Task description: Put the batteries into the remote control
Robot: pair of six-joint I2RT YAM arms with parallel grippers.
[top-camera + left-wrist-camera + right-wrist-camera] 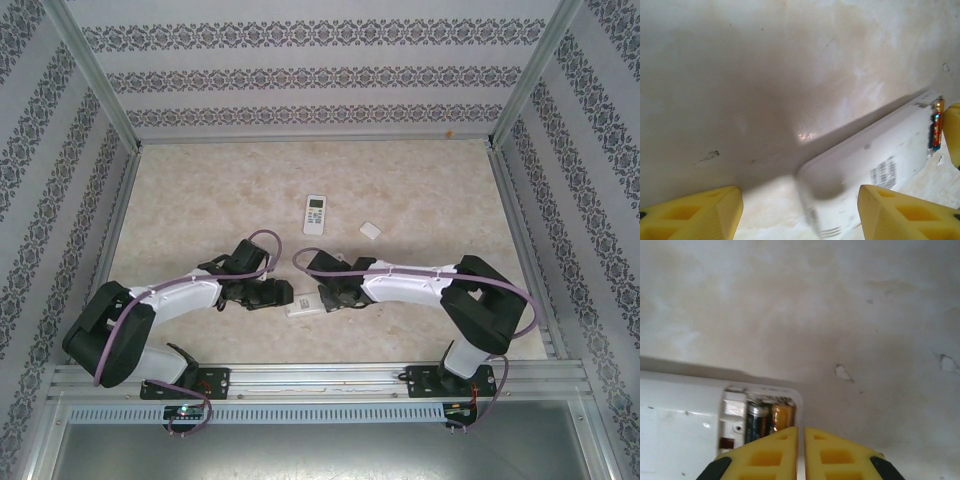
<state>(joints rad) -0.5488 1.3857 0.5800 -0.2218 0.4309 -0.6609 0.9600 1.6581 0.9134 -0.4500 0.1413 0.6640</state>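
Beige marbled desk [200,200] inside patterned walls [320,80]. Toward 6 o'clock of the desk, remote [303,306] lying back up between both hands. At its 9 o'clock, left hand [283,294]; at its 3 o'clock, right hand [326,297].

From the left wrist: left hand [800,200] with yellow fingers [695,215] apart, gripping nothing, remote [875,160] angled from 6 toward 2 o'clock between them (contact unclear).

From the right wrist: right hand [801,435] with fingers pressed together, nothing between, tips at the 3 o'clock edge of the open compartment at the remote's [680,425] end. Both batteries [760,422] side by side in that compartment, dark one at 9 o'clock of the coppery one.

Second remote [316,214] face up at 12 o'clock of the first, well apart; small white piece [370,230] at its 4 o'clock.
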